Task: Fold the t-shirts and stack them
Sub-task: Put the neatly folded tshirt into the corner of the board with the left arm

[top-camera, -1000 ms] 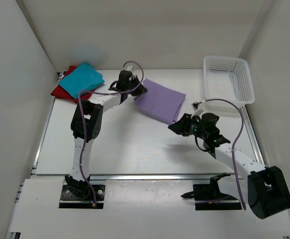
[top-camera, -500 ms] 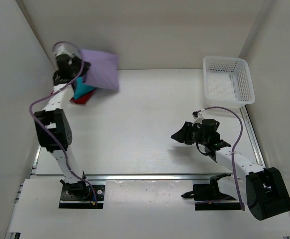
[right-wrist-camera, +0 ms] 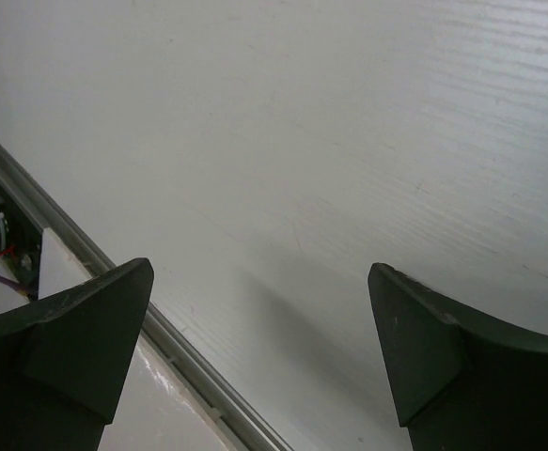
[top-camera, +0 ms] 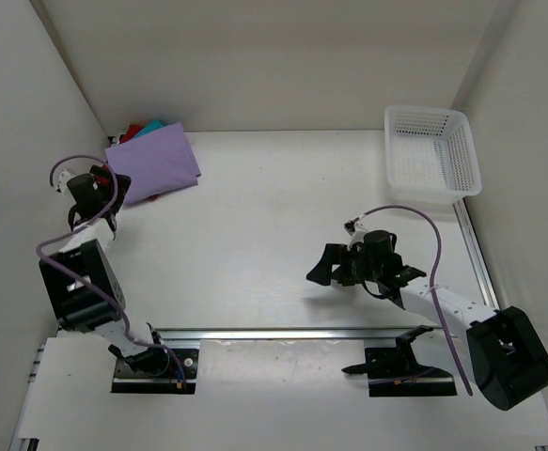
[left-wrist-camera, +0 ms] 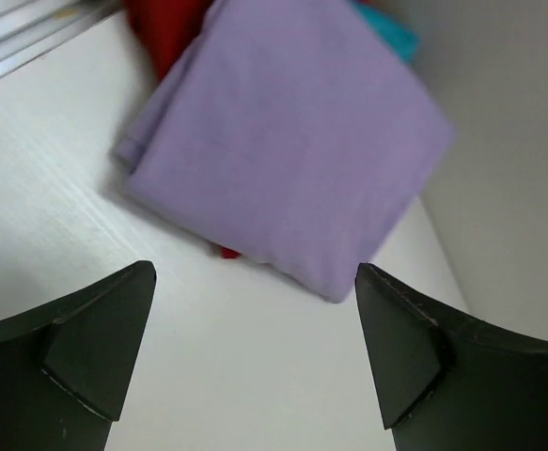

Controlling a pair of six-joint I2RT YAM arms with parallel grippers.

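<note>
1. Lilac t-shirt [top-camera: 153, 165], folded, tops the red t-shirt [top-camera: 133, 130] and teal t-shirt [top-camera: 157, 124] in the surface's [top-camera: 255, 216] far-left corner.
2. Soft, light, floppy cloth, I'd judge; pinch a folded edge.
3. Left pincer [left-wrist-camera: 255, 272] beside the pile and right pincer [right-wrist-camera: 259, 282] mid-surface both gape, grasping nothing.
4. White mesh basket [top-camera: 461, 160], far right, holds no shirt.

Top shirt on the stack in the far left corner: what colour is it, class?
The top shirt is plain pale lilac purple, seen best in the left wrist view.
</note>
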